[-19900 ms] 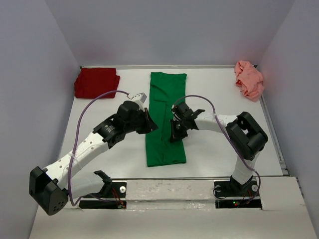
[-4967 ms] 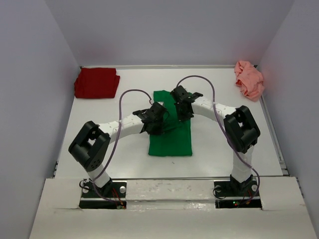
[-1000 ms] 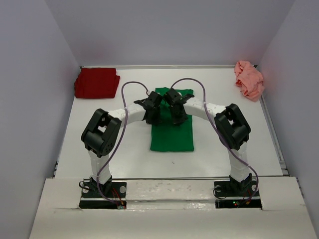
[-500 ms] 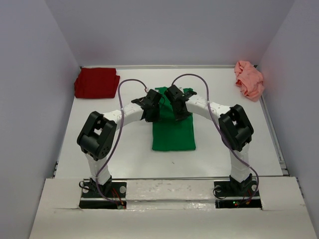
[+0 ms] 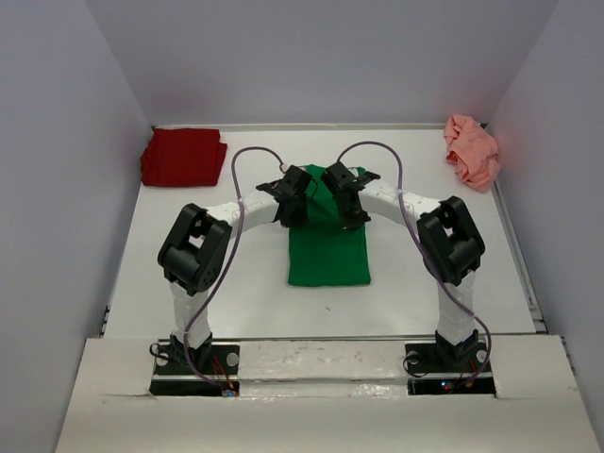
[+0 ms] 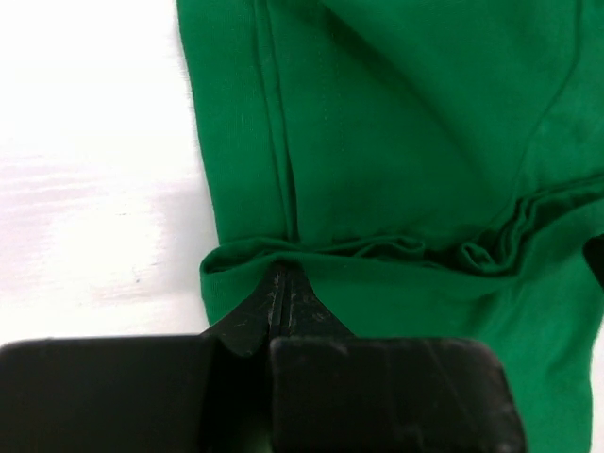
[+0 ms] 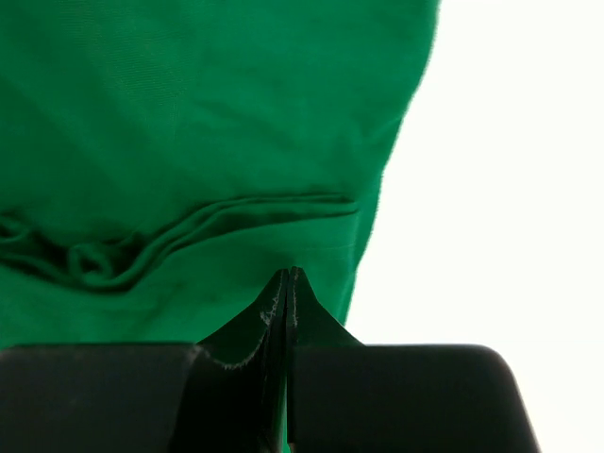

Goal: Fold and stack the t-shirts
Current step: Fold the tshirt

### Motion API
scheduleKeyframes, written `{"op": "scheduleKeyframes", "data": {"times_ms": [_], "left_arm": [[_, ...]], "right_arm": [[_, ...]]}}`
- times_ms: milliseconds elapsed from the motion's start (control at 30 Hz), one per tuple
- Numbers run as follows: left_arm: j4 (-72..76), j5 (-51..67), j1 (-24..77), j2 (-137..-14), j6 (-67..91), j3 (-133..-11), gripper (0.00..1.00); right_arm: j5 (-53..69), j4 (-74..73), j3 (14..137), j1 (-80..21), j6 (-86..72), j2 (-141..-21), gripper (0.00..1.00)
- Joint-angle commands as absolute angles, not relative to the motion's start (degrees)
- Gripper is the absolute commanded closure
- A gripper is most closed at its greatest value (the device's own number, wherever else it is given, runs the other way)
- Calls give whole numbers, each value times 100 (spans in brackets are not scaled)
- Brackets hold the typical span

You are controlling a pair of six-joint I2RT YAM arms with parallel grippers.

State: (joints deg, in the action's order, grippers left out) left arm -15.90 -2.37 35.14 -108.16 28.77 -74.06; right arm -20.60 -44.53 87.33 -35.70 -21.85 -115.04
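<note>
Both hands pinched the far fold of the green t-shirt.
The left hand (image 6: 283, 276) and right hand (image 7: 286, 276) each had fingers pressed together on a rumpled fold of the green t-shirt (image 5: 327, 255), which lay folded mid-tabletop (image 5: 217, 274). The dark red t-shirt (image 5: 182, 157) sat folded in the far left corner, and the salmon pink t-shirt (image 5: 472, 149) lay crumpled in the far right corner.
</note>
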Motion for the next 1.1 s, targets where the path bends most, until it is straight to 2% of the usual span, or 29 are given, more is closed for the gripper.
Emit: {"op": "scheduleKeyframes", "data": {"times_ms": [0,333,800,1067], "left_arm": [[-1608,-193,3489,-11109,2848,-7716,100],[-1547,-141,3401,-11672,2900,-7805,100],[-1503,-396,3182,-11320,3120,-7313,100],[-1547,-597,3199,-10952,3173,-7242,100]], "right_arm": [[-2171,-4245,8657,-3410,-2197,-11671,100],[-1837,-3938,8578,-3059,-2022,-12006,100],[-1811,-3885,8490,-2672,-1934,-12155,100],[-1934,-3771,8429,-2672,-1819,-11831,100]]}}
